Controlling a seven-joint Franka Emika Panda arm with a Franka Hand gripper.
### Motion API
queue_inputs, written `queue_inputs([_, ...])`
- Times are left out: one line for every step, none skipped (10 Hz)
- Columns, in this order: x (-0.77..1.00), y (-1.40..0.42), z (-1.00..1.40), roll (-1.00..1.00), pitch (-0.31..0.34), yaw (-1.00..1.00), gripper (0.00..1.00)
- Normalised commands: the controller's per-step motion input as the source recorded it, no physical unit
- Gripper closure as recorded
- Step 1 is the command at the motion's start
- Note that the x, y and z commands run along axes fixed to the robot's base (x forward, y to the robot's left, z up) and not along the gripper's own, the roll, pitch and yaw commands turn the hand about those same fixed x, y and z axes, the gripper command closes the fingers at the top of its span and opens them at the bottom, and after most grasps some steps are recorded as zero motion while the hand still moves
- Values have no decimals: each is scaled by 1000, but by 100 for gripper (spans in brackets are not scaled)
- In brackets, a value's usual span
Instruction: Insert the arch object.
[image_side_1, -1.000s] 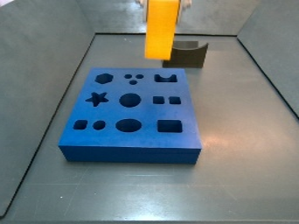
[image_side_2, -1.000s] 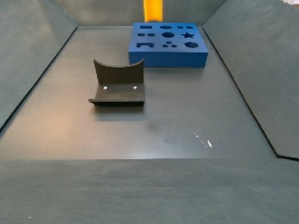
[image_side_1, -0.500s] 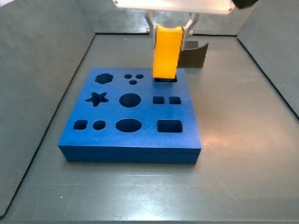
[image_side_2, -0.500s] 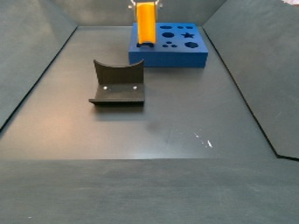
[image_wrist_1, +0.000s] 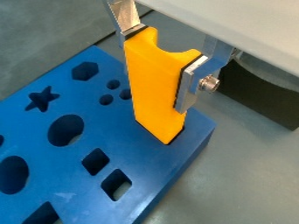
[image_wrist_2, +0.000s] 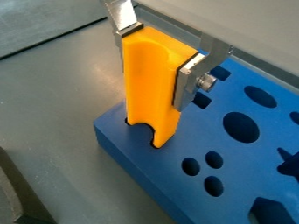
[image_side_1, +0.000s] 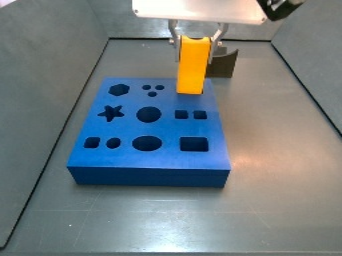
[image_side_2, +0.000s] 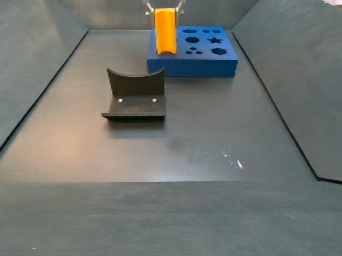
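Observation:
The arch object (image_wrist_2: 152, 83) is a bright orange upright piece with a semicircular notch at its lower end. It also shows in a wrist view (image_wrist_1: 158, 87) and in both side views (image_side_1: 194, 65) (image_side_2: 164, 30). My gripper (image_wrist_2: 158, 54) is shut on its upper part, silver fingers (image_wrist_1: 193, 80) on either side. It also shows in the views (image_wrist_1: 162, 57) (image_side_1: 195, 38) (image_side_2: 164, 10). The piece's lower end meets the blue board (image_side_1: 147, 165) at a hole near a far corner. The board with shaped holes shows in the other views (image_wrist_1: 70, 131) (image_wrist_2: 239, 166) (image_side_2: 214, 66).
The dark fixture (image_side_2: 134, 95) with a scooped top stands on the grey floor apart from the board. It shows behind the gripper in a side view (image_side_1: 223, 60) and beside the board in a wrist view (image_wrist_1: 268, 87). Grey walls enclose the floor.
My gripper has come down with the orange arch piece from above the board's far edge, so its lower end now reaches the board's top face. The board and fixture have not moved.

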Motion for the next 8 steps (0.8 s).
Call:
queue_inputs([123, 0, -620, 90, 0, -131, 100])
queue_inputs([0, 0, -786, 89, -119, -71, 100])
queue_inputs([-51, 0, -854, 69, -194, -20, 100])
queue_inputs([-97, 9, -806, 79, -219, 0, 100])
queue_inputs([-171, 131, -726, 76, -267, 200, 100])
queue_inputs([-94, 194, -626, 9, -183, 177, 100])
queue_inputs([0, 149, -246, -171, -119, -31, 100])
queue_inputs([0, 97, -109, -127, -63, 0, 100])
